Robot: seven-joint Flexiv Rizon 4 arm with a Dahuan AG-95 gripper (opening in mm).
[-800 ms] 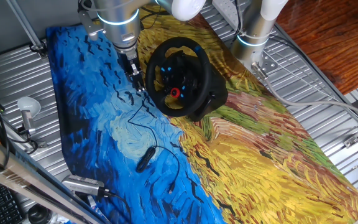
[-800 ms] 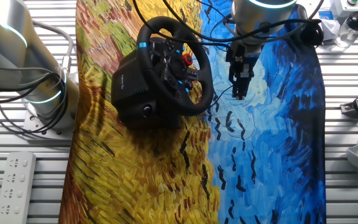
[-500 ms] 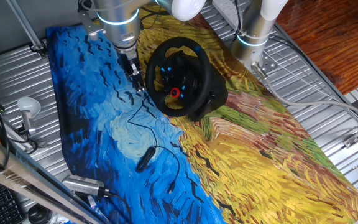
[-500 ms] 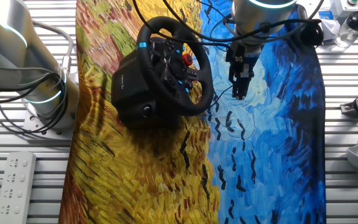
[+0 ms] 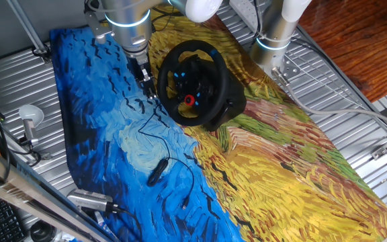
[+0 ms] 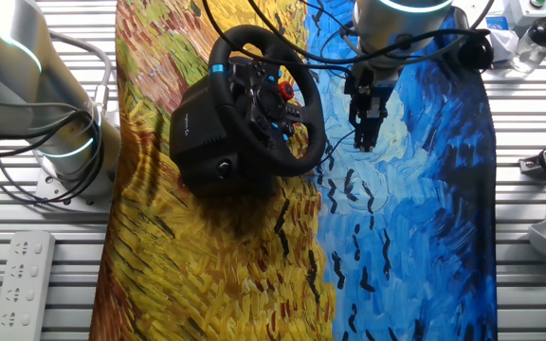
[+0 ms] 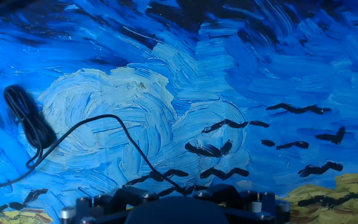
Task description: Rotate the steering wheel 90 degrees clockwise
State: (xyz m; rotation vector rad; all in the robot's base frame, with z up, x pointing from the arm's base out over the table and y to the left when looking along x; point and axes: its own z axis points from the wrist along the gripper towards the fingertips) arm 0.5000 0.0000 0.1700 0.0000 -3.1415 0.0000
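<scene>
Painted cloth [image 5: 287,175] over a ribbed metal table [image 5: 19,81], swirled blue brushwork on one half, yellow wheat strokes on the other, scattered with small black bird marks. Left of the jaws in the hand view, a small black bundle of coiled cable, oblong and matte, with a thin black cable [image 7: 129,140] curving from it toward the fingers' base. Gripper [image 6: 366,121] slim and dark under a silver arm segment with a lit ring, pointing down at the blue cloth; whether the jaws are open or closed cannot be told, and nothing seen between them. Just beside the jaws, apart from them, the steering wheel [image 5: 193,82]: thick round black rim, smooth and matte, hub dotted with small blue-lit buttons and one red knob [image 5: 189,100], tilted up on a bulky black base [image 6: 207,133] resting on the yellow half. Beyond the base, a white power strip [image 6: 27,284] on the metal ribs.
</scene>
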